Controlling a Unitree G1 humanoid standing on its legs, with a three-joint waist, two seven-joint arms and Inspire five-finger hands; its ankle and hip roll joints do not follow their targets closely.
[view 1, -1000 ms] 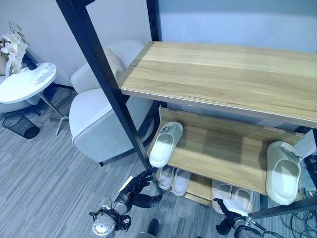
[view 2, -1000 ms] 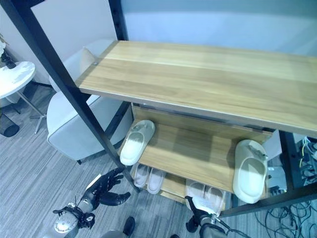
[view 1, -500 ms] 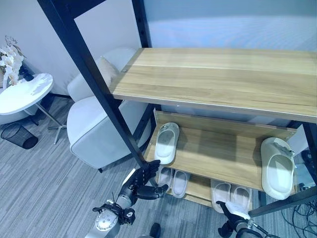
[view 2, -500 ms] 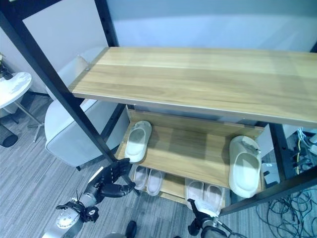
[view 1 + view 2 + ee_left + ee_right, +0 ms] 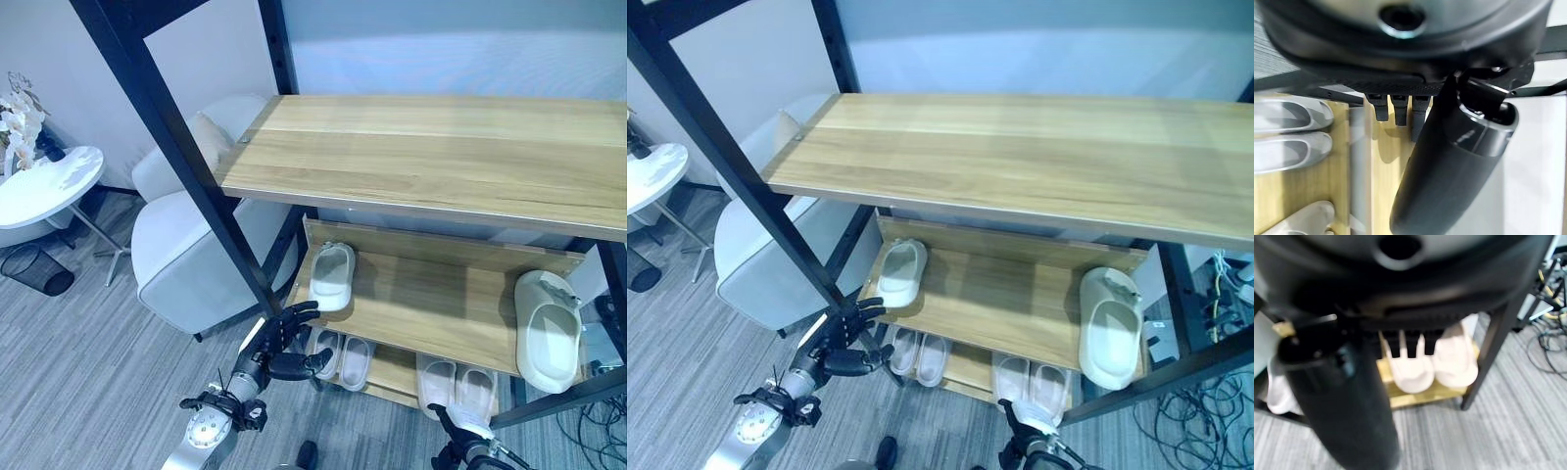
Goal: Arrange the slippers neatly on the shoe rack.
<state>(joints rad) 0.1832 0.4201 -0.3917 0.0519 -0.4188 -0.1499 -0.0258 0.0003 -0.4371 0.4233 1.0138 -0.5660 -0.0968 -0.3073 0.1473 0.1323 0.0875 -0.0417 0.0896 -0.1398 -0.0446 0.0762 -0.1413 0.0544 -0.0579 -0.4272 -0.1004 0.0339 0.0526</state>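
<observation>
A pale green slipper (image 5: 333,276) lies at the left end of the rack's middle shelf (image 5: 431,299). Its mate (image 5: 547,329) lies at the right end, heel over the front edge. My left hand (image 5: 279,341) is open with fingers spread, reaching up just below the left slipper's heel. In the left wrist view its fingers (image 5: 1396,108) point straight at the wooden shelf. My right hand (image 5: 460,443) hangs low in front of the bottom shelf, open, with its fingers (image 5: 1406,344) towards a pale pair (image 5: 1426,366) there.
The bottom shelf holds two pale pairs (image 5: 343,356) (image 5: 458,386). Black rack posts (image 5: 196,186) (image 5: 1494,347) frame the shelves under a bare top board (image 5: 441,147). A white armchair (image 5: 186,245), round table (image 5: 49,176) and bin (image 5: 39,269) stand left. Cables (image 5: 1215,392) lie right.
My left hand has risen to the middle shelf's front edge by the left slipper's heel. That slipper now sits a little deeper on the shelf. The camera shifted early on.
</observation>
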